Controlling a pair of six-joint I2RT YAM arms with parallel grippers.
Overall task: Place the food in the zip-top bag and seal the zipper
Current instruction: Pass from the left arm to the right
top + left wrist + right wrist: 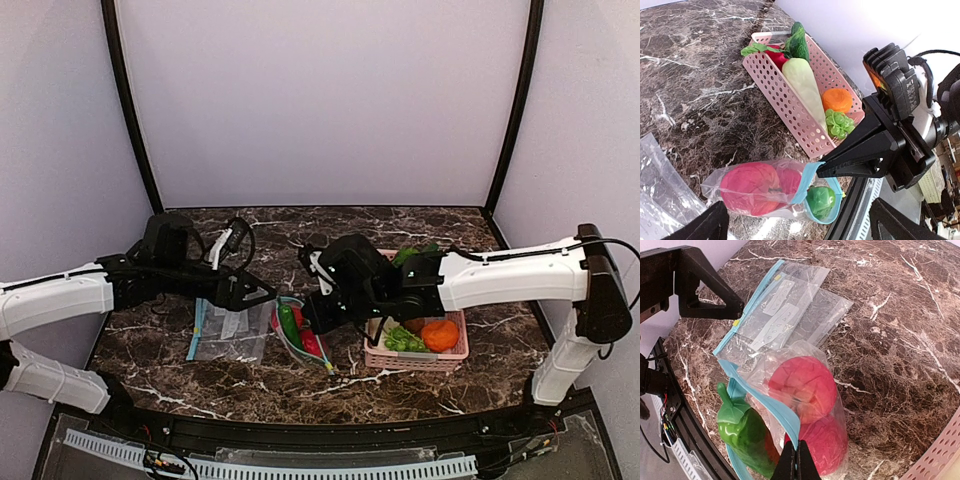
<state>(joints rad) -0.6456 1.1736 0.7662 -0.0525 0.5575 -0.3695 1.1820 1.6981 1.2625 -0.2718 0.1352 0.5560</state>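
The zip-top bag (300,335) lies on the marble table between the arms. Two red-pink fruits (802,387) are inside it. The green pepper (745,432) lies in the open mouth, between the two sides of the teal zipper (765,400), with its stem end sticking out. My right gripper (796,465) is shut on the near zipper strip; it also shows in the top view (318,318) and the left wrist view (827,167). My left gripper (258,292) is open and empty, its fingers (710,227) wide apart, a little left of the bag.
Spare flat clear bags (225,330) lie left of the filled bag, under my left gripper. A pink perforated basket (378,358) at the right holds a white radish (805,82), an orange fruit (836,99), green grapes (839,124) and other vegetables.
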